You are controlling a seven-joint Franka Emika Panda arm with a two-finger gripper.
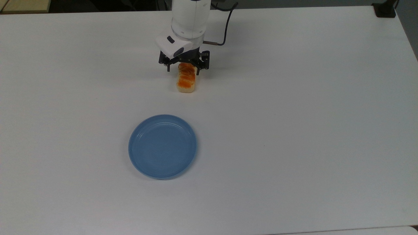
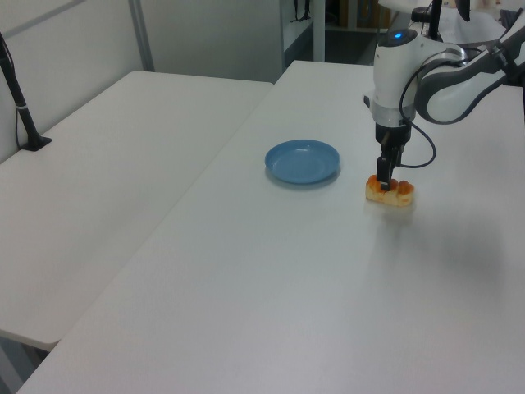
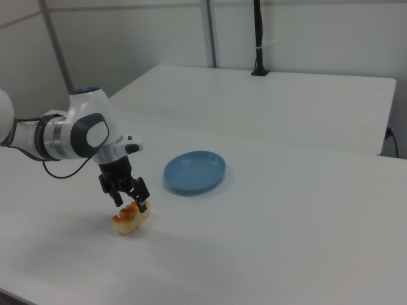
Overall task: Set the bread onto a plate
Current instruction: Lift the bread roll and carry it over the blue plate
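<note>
While I am watching the top view, the gripper (image 1: pixel 183 69) is sitting low over the far end of the bread (image 1: pixel 186 81), its two black fingers spread wide, one on each side of the loaf and not closed on it. From that camera the wrist housing is covering the loaf's far tip, so I am seeing only the near two thirds. The left view is giving me the side profile instead: the gripper (image 2: pixel 385 176) is pointing straight down onto the bread (image 2: pixel 390 190), and whether the fingertips are touching the crust I cannot tell. The right view is showing the gripper (image 3: pixel 130 203) from the other side, with the spread of the jaws plain and the bread (image 3: pixel 131 217) lying flat beneath them on the table.

The loaf is long and narrow, with a glossy orange-brown top in rounded segments and pale cream sides. It is lying on the white table (image 1: pixel 294 114), well apart from the blue plate (image 1: pixel 162 146), which is round, shallow, smooth plastic with a raised rim and faint rings.

A black cable (image 1: pixel 225 29) is looping from the white arm (image 1: pixel 191 16) behind the gripper. Another white table (image 2: pixel 107 189) is standing beside this one in the left view, with a black post (image 2: pixel 18 98) on it.
</note>
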